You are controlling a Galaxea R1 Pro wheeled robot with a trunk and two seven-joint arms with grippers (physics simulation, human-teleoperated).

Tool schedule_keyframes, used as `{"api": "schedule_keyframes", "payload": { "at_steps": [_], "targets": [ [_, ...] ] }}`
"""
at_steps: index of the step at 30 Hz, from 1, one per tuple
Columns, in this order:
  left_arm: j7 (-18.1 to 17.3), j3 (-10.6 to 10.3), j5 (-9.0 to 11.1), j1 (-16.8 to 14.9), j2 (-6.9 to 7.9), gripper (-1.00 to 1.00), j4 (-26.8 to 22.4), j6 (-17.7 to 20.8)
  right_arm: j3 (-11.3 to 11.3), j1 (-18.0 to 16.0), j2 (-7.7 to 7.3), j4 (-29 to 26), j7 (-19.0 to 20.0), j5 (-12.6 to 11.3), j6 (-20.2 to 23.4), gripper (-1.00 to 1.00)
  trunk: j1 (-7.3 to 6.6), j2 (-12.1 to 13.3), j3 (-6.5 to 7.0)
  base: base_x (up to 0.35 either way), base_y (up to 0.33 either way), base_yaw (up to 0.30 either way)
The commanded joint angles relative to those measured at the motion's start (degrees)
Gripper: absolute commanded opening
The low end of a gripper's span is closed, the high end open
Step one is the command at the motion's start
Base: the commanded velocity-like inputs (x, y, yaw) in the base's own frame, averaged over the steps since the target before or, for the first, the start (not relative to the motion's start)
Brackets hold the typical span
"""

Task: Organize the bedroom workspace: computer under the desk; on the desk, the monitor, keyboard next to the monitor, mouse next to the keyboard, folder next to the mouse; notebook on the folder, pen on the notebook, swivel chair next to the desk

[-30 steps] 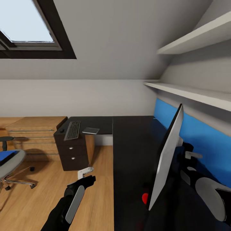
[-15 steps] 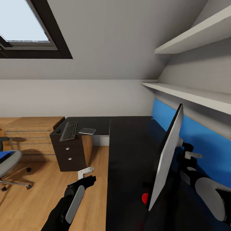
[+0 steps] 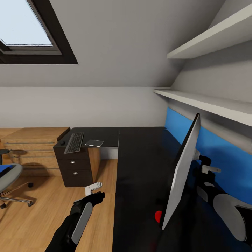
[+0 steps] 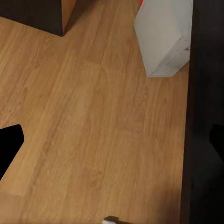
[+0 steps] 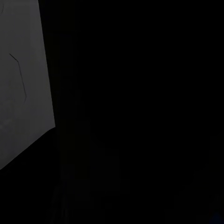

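Head view: nearest me, my left end effector (image 3: 93,189) hangs over the wood floor (image 3: 42,213) just off the counter's (image 3: 143,164) near edge, its black fingers wide apart with nothing between them. My right end effector (image 3: 207,170) sits behind the monitor (image 3: 182,171), close against its back, holding it. The monitor is held over the black counter, tilted, its red dot (image 3: 158,216) low near me. In the left wrist view the computer (image 4: 163,35) stands on the floor beside the dark counter side. Farther off, the swivel chair (image 3: 8,178) is at my left with the blue folder (image 3: 6,169) on its seat. On the counter's far wing lie the mouse (image 3: 62,142), the keyboard (image 3: 74,142) and a flat grey rectangle, perhaps the notebook (image 3: 94,142).
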Motion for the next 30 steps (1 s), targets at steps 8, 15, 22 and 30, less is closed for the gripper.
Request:
{"api": "schedule_keyframes", "payload": {
  "at_steps": [8,15,22,30],
  "targets": [
    [0.6,-0.1,0.6,0.0,0.02,1.00,-0.1,0.1,1.7,-0.1,-0.03,0.5,-0.1,-1.7,0.6,-1.00,0.01,0.0,-0.09,0.000,0.000,0.000],
    [0.5,-0.1,0.5,0.0,0.10,1.00,-0.1,0.0,1.8,-0.1,0.05,0.5,-0.1,-1.7,0.6,-1.00,0.01,0.0,-0.09,0.000,0.000,0.000],
    [0.6,-0.1,0.5,0.0,0.11,1.00,-0.1,-0.1,1.8,0.0,0.14,0.5,-0.1,-1.7,0.5,-1.00,0.01,0.0,-0.09,0.000,0.000,0.000],
    [0.5,-0.1,0.5,0.0,0.11,1.00,-0.1,-0.1,1.8,0.0,0.15,0.5,-0.1,-1.7,0.5,-1.00,0.01,0.0,-0.09,0.000,0.000,0.000]
  ]
}}
